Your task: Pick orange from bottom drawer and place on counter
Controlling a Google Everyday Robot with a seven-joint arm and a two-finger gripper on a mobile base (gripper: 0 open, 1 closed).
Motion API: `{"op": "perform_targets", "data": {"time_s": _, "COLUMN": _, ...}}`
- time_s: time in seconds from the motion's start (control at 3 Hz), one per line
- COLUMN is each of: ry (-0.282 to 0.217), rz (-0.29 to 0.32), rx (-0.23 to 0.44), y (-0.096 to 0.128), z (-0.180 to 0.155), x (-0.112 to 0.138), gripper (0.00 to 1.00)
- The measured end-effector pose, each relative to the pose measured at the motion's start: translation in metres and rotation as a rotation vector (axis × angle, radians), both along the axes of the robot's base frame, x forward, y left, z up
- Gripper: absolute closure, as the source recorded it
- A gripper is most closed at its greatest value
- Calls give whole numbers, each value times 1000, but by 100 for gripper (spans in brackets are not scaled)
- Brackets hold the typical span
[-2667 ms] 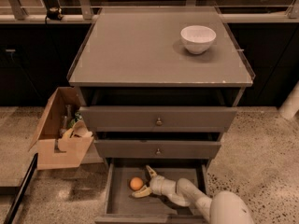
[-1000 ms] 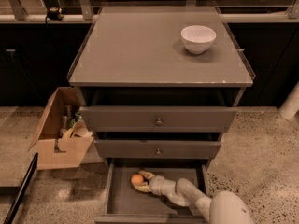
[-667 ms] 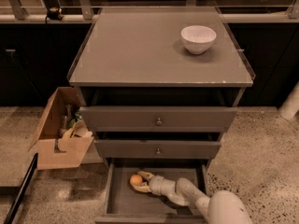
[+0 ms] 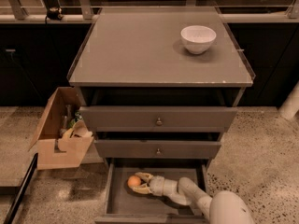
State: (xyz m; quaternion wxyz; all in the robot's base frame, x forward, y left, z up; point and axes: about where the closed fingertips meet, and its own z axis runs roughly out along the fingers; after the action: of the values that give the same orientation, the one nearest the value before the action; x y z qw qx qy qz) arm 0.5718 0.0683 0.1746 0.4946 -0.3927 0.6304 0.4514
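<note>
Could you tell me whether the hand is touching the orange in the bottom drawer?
Touching. The camera view shows the hand inside the bottom drawer, its fingers closed against the orange above and below, with no gap visible.

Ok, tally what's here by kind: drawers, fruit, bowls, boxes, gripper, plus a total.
Drawers: 3 (top, middle, bottom drawer open)
Orange: 1, in the bottom drawer
White bowl: 1, on the counter
Cardboard box: 1
Gripper: 1, at the orange
Total: 7

Seeing white bowl point(image 4: 198, 38) sitting upright, back right up top; open cardboard box point(image 4: 60, 150) standing on speckled floor point(image 4: 261, 143), left.
</note>
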Motion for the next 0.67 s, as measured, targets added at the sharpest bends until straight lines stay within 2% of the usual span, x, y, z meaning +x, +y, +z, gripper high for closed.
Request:
{"op": "perform_targets", "data": {"time_s": 0.33, "ry": -100, "rz": -5, "rx": 18, "y": -12, "z": 42, "x": 6, "gripper": 100}}
{"op": "perform_targets", "data": {"time_s": 0.67, "ry": -243, "rz": -126, "rx": -43, "y": -47, "z": 93, "x": 16, "gripper": 100}}
